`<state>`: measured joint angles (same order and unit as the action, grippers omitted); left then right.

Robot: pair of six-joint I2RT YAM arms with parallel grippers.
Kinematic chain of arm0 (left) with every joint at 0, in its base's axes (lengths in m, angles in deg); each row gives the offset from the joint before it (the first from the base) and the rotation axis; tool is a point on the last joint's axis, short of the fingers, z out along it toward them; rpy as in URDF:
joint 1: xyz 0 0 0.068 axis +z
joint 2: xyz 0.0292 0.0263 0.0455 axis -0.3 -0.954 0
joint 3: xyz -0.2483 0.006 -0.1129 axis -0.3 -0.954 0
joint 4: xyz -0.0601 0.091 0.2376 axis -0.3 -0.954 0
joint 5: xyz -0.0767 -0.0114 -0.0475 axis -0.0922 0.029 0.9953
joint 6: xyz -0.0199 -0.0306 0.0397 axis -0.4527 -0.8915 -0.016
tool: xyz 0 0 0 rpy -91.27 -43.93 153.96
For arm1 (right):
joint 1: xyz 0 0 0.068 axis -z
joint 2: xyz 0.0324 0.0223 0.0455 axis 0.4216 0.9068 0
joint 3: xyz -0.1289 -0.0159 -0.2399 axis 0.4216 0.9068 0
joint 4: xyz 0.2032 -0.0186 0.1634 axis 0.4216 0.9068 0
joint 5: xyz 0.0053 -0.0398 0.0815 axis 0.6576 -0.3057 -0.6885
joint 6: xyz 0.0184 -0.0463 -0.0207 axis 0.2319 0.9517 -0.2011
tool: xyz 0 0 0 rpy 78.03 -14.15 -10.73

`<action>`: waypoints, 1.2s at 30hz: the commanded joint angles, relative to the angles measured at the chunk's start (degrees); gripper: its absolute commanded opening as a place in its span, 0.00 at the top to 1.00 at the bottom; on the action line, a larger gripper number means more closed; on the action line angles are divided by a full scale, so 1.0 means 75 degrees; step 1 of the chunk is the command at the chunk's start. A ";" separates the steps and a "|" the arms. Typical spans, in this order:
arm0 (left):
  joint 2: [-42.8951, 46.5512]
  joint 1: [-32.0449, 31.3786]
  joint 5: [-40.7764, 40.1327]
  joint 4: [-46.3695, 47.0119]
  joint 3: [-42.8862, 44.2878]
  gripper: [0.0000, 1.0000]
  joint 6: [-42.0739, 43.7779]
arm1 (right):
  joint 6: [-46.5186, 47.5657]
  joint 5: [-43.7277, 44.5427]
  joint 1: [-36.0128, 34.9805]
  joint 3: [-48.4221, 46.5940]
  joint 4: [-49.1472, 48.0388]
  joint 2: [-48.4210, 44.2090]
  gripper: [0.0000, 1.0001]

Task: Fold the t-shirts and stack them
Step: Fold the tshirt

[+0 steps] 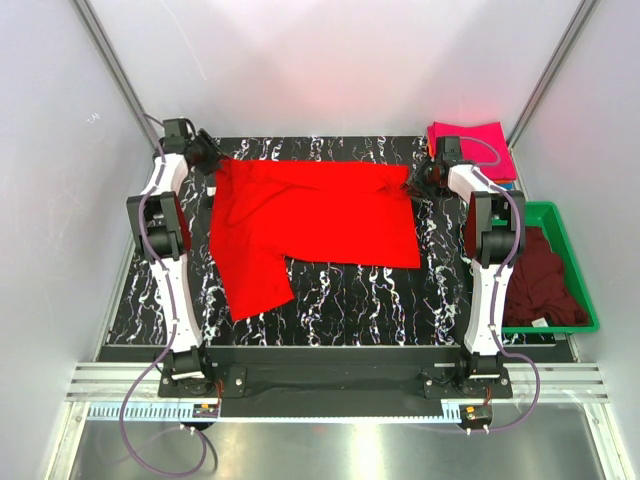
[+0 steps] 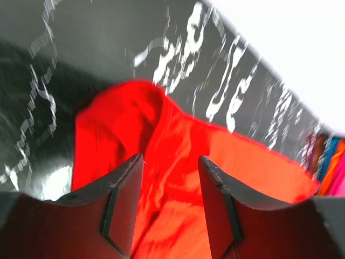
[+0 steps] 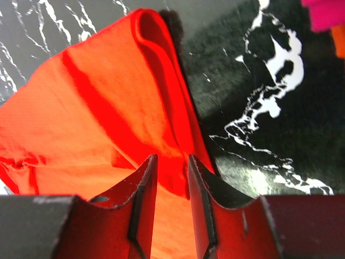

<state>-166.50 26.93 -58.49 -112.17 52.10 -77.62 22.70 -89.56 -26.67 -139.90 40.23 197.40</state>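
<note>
A bright red t-shirt (image 1: 315, 215) lies spread on the black marbled table (image 1: 350, 300), one sleeve toward the near left. My left gripper (image 1: 207, 152) is at its far left corner. In the left wrist view the gripper (image 2: 171, 159) has its jaws apart, with wrinkled red cloth (image 2: 178, 162) lying between them. My right gripper (image 1: 425, 177) is at the far right corner. Its jaws (image 3: 172, 157) stand close together on a raised fold of the red shirt (image 3: 108, 102). A folded magenta-pink t-shirt (image 1: 472, 143) lies at the far right. A dark maroon t-shirt (image 1: 542, 280) sits in the green bin (image 1: 566, 235).
The green bin stands on the table's right side, beside the right arm. White walls close in the back and both sides. Orange and blue cloth edges show under the magenta shirt (image 2: 330, 162).
</note>
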 commanded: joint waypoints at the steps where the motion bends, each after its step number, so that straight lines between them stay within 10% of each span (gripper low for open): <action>1: 0.0905 -0.0185 -0.0120 -0.0567 -0.0318 0.50 0.0694 | -0.0057 0.0154 -0.0015 0.0015 0.0226 -0.0441 0.63; 16: 0.3074 -0.0853 -0.1503 -0.2758 -0.2895 0.48 0.2617 | -0.0244 0.0037 -0.0026 0.0015 0.0402 -0.0383 0.60; 36: 0.3379 -0.1122 -0.2042 -0.2033 -0.4386 0.46 0.2559 | -0.0361 0.0096 -0.0132 0.0027 0.0614 -0.0605 0.56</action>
<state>-140.99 18.82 -71.94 -129.89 19.08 -59.81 20.23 -89.54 -26.87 -139.35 43.81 196.70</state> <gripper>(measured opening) 0.535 0.444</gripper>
